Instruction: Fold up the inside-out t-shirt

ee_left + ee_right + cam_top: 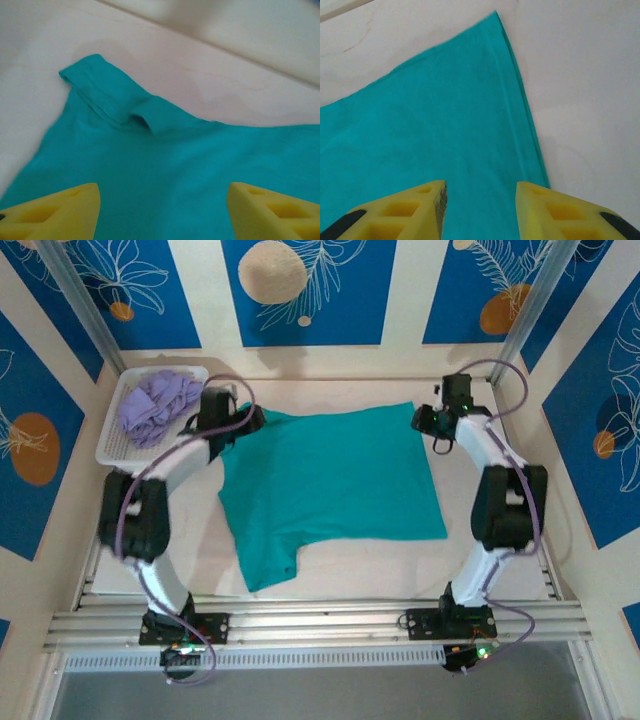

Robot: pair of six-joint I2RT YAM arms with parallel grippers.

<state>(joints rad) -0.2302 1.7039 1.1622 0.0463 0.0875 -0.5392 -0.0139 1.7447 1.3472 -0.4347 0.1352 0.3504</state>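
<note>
Left gripper (162, 202), jaws apart, over teal t-shirt (150, 165)

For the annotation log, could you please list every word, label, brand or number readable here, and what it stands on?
None can be read. The t-shirt shows plain teal fabric, no print or tag visible; the blue wall panels carry leaf and circle drawings, no lettering.

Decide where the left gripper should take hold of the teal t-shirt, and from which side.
Take the turned-over sleeve end of the t-shirt: it is doubled and puckered above the table, offering a pinchable edge. Bring the open left gripper forward from over the shirt, probably one finger each side of that fold.
</note>
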